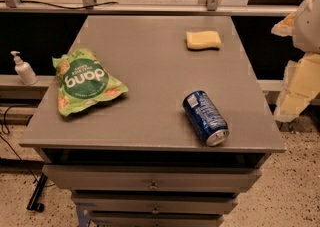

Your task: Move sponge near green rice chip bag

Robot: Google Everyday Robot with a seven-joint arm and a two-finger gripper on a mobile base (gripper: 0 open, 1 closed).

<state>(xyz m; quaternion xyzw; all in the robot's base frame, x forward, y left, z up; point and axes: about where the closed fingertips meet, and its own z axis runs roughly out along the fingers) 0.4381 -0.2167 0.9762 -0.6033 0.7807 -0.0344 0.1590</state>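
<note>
The sponge (pixel 203 39) is a small pale yellow pad with wavy edges, lying flat near the far right of the grey cabinet top (pixel 150 51). The green rice chip bag (pixel 86 82) lies crinkled at the left side of the top, its white "dang" lettering upside down to me. The two are far apart. My gripper (pixel 298 71) hangs at the right edge of the view, beyond the cabinet's right side and off the top, to the right of the sponge. It holds nothing that I can see.
A blue soda can (pixel 205 117) lies on its side at the front right of the top. A white pump bottle (pixel 22 69) stands on a low ledge to the left. Drawers (pixel 152 183) are below the front edge.
</note>
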